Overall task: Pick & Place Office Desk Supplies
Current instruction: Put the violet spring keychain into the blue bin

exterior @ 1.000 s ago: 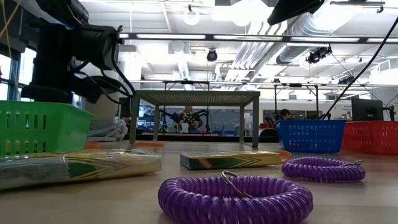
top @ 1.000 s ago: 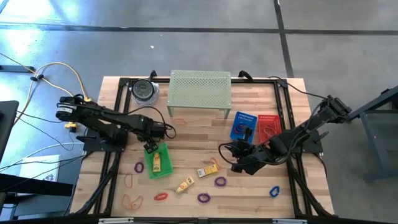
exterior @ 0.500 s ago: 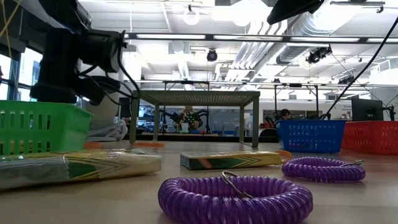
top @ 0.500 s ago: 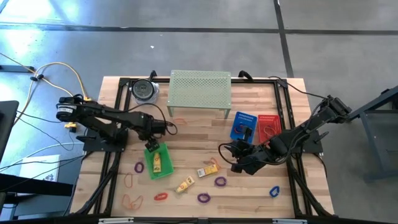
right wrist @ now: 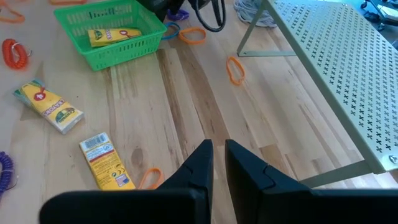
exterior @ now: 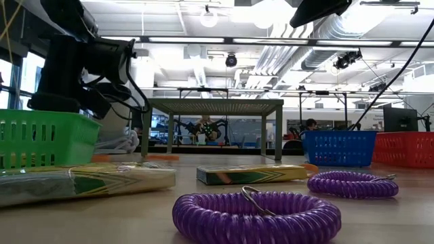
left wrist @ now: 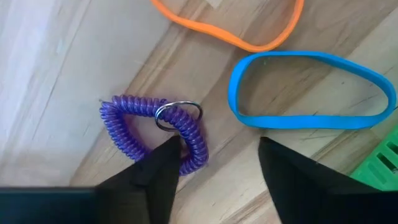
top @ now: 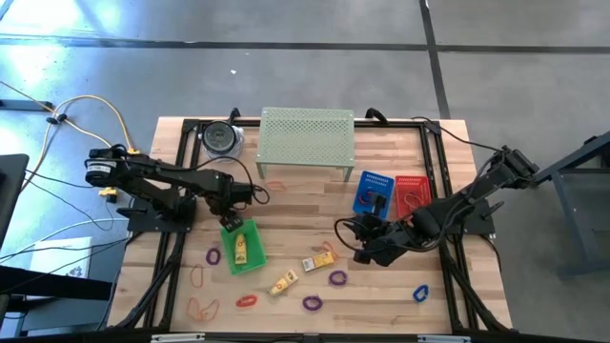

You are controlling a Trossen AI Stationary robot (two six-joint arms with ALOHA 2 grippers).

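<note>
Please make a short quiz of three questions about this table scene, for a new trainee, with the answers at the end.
1. True or false: the green basket holds a yellow packet.
2. Which thing lies directly ahead of the left gripper? A) a red coil B) a purple coil C) a yellow packet
3. What colour is the basket standing next to the blue basket?

Key:
1. True.
2. B: the purple coil lies on the wood beside a blue band, with the fingers open above it.
3. Red: the red basket.

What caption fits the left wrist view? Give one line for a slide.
Left gripper, fingers apart, over a purple coil loop beside a blue band and an orange band.
</note>
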